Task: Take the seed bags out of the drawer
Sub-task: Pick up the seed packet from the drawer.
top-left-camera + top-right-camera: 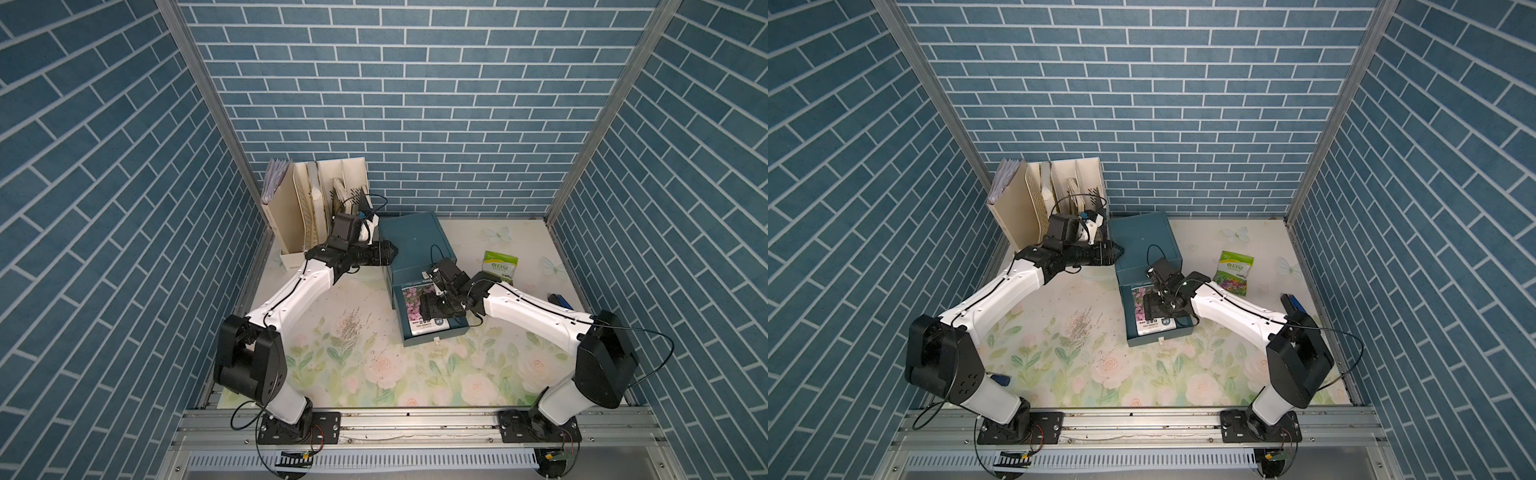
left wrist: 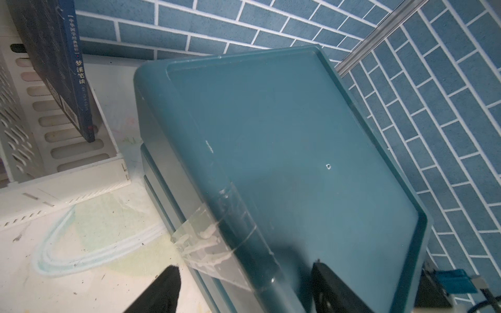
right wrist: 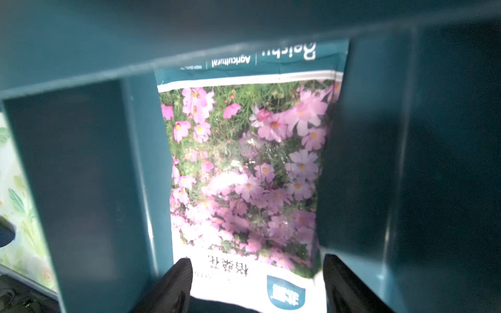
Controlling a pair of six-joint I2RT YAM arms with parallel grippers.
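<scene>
**Both top views.** A teal cabinet point(image 1: 411, 237) stands at the back of a flowered table point(image 1: 365, 365). Its lowest drawer point(image 1: 436, 337) is pulled out toward my bases. My right gripper point(image 1: 427, 309) hangs over the open drawer, directly above a pink packet point(image 1: 409, 300) lying flat inside. My left gripper point(image 1: 390, 252) is well apart from that packet. Its tip touches the cabinet's upper side edge, near a cream file rack point(image 1: 299, 212). A green packet point(image 1: 1233, 270) lies on the table beside my right forearm, clear of the drawer.

**Left wrist view.** My left fingers point(image 2: 162, 287) stand apart, one over the cabinet's top and one off its side. Nothing is clamped between them. I judge this arm is only steadying the cabinet.

**Right wrist view.** My right fingers point(image 3: 176, 281) are spread and hold nothing. The pink packet's near short end lies between and just below them. Its long axis runs straight ahead of me, toward the cabinet. Bare drawer floor shows on both sides of it. It is the only packet I can see in the drawer, and whether another lies beneath it is hidden. I judge my right arm is placed to lower and pinch that near end.
</scene>
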